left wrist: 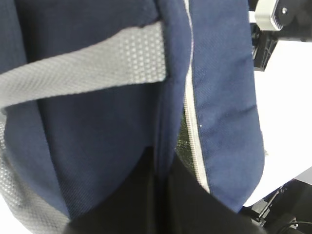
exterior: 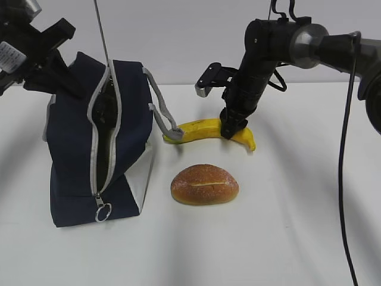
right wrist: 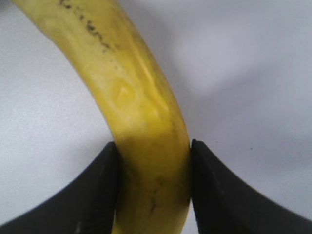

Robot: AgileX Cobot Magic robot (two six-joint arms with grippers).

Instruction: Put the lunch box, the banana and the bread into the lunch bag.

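Bread [exterior: 205, 184]: lower centre of the exterior view, loose on the white table [exterior: 286, 238], nearest the camera. Untouched.

Lunch bag [exterior: 95, 143]: left of frame, standing upright, zipper parted into a narrow slot. Grey strap handle [exterior: 159, 110] droops right, its end touching the banana's near tip.

Banana [exterior: 205, 128]: centre, behind the bread, flat on the table. Right gripper [exterior: 234, 126] is down over its right part; the right wrist view shows both black fingers [right wrist: 92, 195] pressed against the peel, jaws half closed around it.

Left gripper [left wrist: 161, 204]: upper left, behind the bag, appears shut on the fabric near the opening.

Lunch box: not visible; possibly inside the bag.

Risks:
- The grip sits off-centre, so the long free end may swing down on lifting.
- The strap could snag the tip.
- The narrow mouth may catch the curved fruit.
- The bag could topple if bumped.
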